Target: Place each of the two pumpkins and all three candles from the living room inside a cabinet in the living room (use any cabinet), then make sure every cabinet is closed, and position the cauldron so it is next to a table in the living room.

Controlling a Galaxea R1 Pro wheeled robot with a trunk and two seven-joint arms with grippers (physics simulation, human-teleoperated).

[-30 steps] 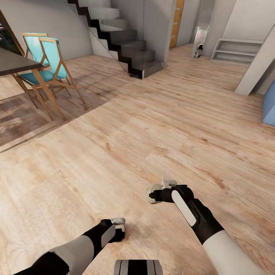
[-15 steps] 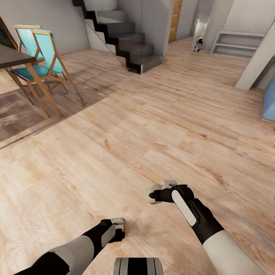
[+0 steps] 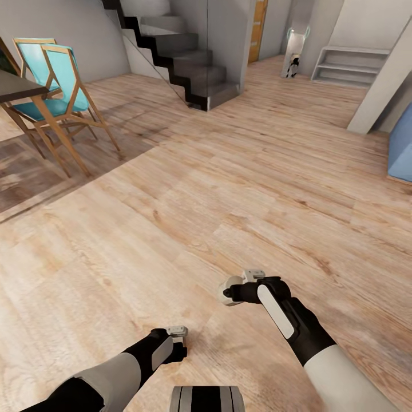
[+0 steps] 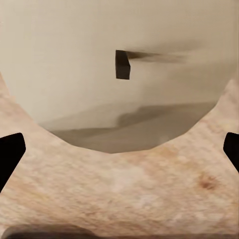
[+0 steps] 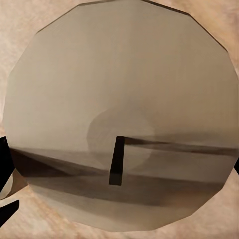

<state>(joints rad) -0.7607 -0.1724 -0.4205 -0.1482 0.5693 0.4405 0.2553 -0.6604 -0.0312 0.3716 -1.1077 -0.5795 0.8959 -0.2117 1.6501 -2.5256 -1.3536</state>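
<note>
– Which step are we on?

– Carrying, we judge. Our right pincer (image 3: pixel 247 279) is clenched on a candle (image 5: pixel 119 99), its pale top and dark wick close to the right wrist camera. Our left pincer (image 3: pixel 177 335) grips a second candle (image 4: pixel 119 74), low in the frame.

– And the next move?

– We need to drive to the living-room cabinet, open a drawer and set both candles in it. That takes a free pincer, so one candle may have to be put down first.

– Is there room to move?

– The wood floor (image 3: pixel 206 194) lies open across the middle. We should stay clear of the chairs (image 3: pixel 54 86) at upper left, the stairs (image 3: pixel 183 63) at top centre, the pillar (image 3: pixel 380 86) at upper right and the blue furniture (image 3: pixel 401 146) at the right edge.
</note>
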